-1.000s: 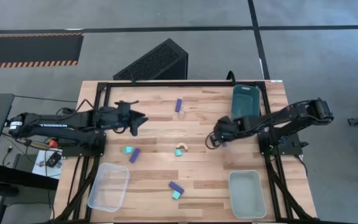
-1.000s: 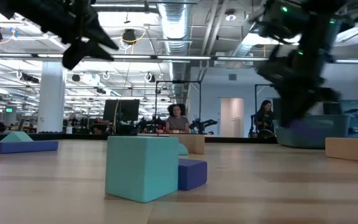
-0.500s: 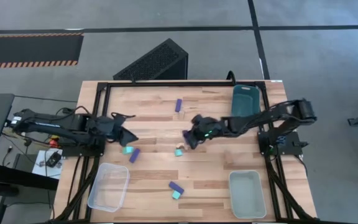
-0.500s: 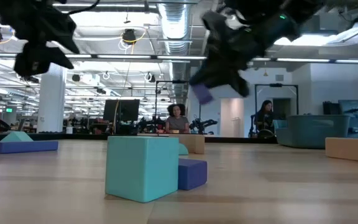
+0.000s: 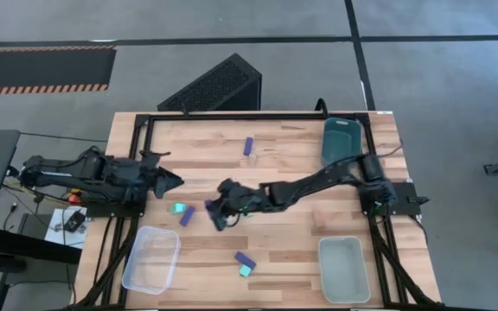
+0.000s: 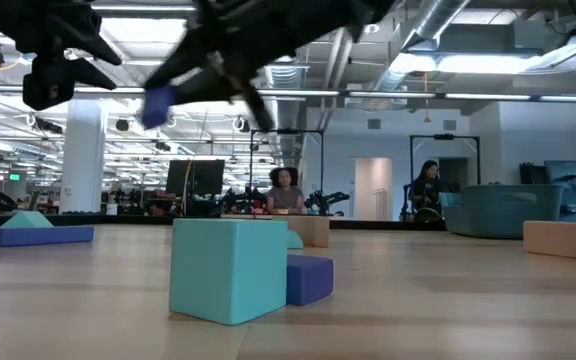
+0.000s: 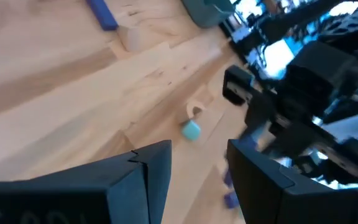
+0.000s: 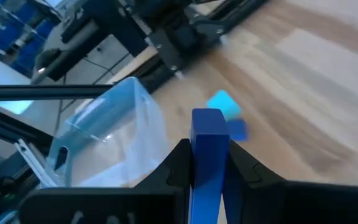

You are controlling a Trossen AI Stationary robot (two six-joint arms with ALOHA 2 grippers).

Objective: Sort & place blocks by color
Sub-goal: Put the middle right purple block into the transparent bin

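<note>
My right gripper (image 5: 218, 212) hangs over the table's middle left, shut on a dark blue block (image 8: 209, 140), which also shows in the low view as the blue block (image 6: 158, 103). Below it lie a teal cube (image 5: 177, 208) and a blue bar (image 5: 188, 216). My left gripper (image 5: 173, 180) stands open and empty near the left edge. More blocks rest on the table: a blue bar (image 5: 248, 146) at the far side, a tan arch with a teal piece (image 5: 249, 210), and a blue bar with a teal cube (image 5: 245, 264) near the front. My right gripper pinches the blue block's two opposite faces (image 8: 207, 163) between its two fingers. The fingers reach from the table's right side, slanting downward. The block sticks out past the fingertips and is lifted clear of the table.
A clear bin (image 5: 151, 259) stands at the near left, a pale bin (image 5: 343, 269) at the near right and a dark teal bin (image 5: 340, 140) at the far right. People sit in the room beyond the table in the low view.
My right gripper has swept from beside the dark teal bin toward the table's left, carrying the blue block clear of the table, and has turned on the way. My left gripper has drawn back toward the left edge.
</note>
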